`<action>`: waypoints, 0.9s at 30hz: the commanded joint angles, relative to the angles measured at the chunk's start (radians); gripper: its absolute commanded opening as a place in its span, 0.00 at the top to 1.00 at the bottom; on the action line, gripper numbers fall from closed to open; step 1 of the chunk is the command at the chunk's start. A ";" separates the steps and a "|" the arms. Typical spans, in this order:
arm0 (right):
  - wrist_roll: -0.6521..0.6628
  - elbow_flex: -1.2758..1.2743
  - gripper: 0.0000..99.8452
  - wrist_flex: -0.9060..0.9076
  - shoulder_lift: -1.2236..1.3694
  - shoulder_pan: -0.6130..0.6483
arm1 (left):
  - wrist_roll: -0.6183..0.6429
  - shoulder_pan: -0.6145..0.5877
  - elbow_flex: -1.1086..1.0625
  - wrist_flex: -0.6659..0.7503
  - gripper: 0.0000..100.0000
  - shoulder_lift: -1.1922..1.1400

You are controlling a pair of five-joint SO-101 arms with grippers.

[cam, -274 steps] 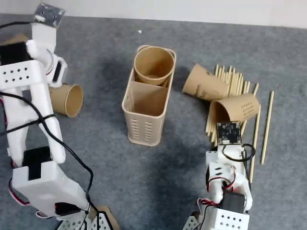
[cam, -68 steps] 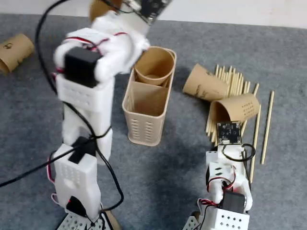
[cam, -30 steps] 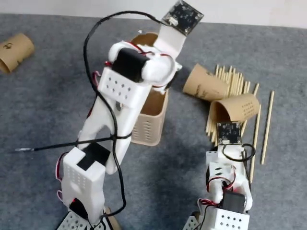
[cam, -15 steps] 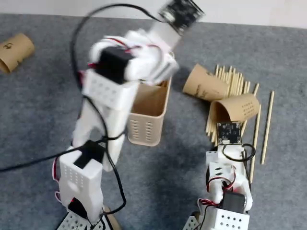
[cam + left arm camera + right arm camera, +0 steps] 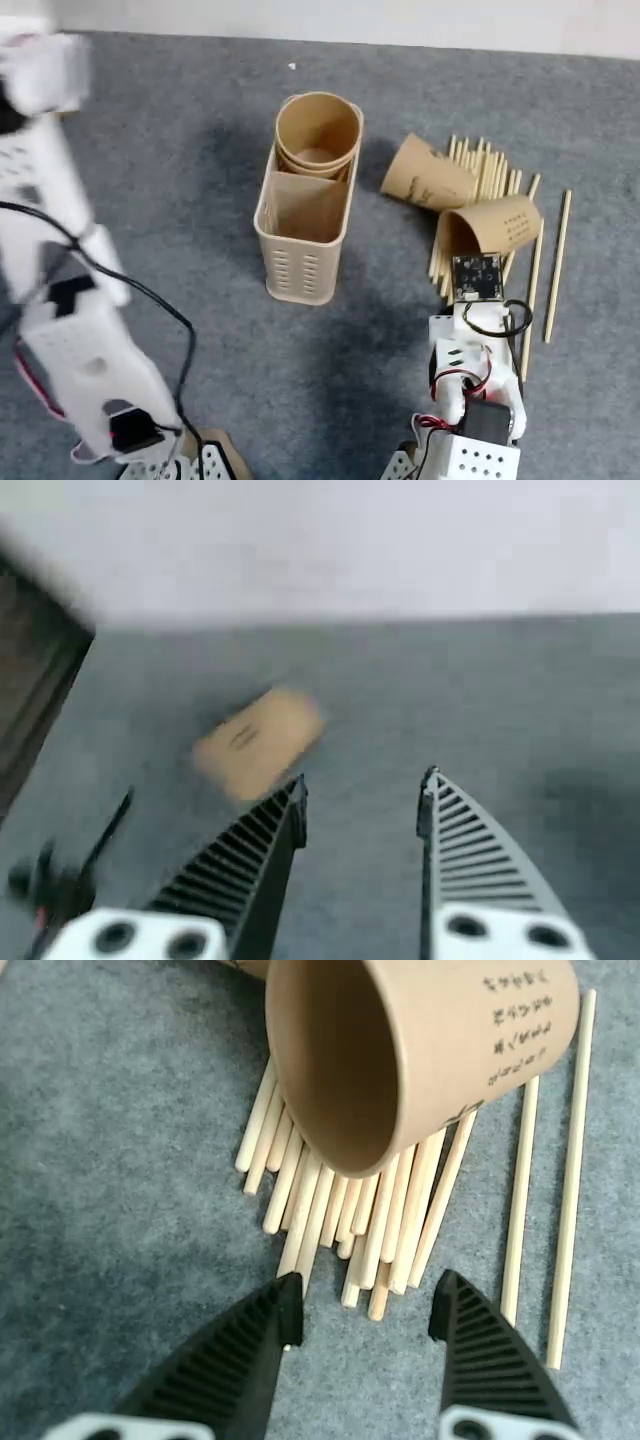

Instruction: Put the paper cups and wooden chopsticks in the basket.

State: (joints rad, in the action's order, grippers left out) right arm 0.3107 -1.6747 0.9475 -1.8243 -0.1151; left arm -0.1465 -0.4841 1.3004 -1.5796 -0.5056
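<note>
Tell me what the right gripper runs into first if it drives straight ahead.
Probably the near ends of the wooden chopsticks, just ahead of the open right gripper; the tipped paper cup lying on them comes next. Depth is hard to judge.

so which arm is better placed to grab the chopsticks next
Right, probably: the right end effector hangs open just short of the wooden chopsticks, while the left end effector is over bare carpet near a lone paper cup, away from them.
</note>
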 commanded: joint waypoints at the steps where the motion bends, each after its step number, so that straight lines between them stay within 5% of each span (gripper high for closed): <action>1: 0.014 -0.068 0.78 -0.012 -0.010 0.010 | 0.032 -0.143 -0.027 0.157 0.81 -0.114; 11: 0.014 -0.087 0.78 -0.013 -0.010 0.012 | 0.026 -0.186 -0.025 0.655 0.81 -0.421; 27: 0.014 -0.113 0.78 -0.015 -0.010 0.012 | 0.012 -0.223 -0.027 0.715 0.89 -0.619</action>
State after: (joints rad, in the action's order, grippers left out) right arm 0.3107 -1.6747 0.9475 -1.8243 -0.1151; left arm -0.1266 -0.6774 1.2697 -0.8830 -1.1239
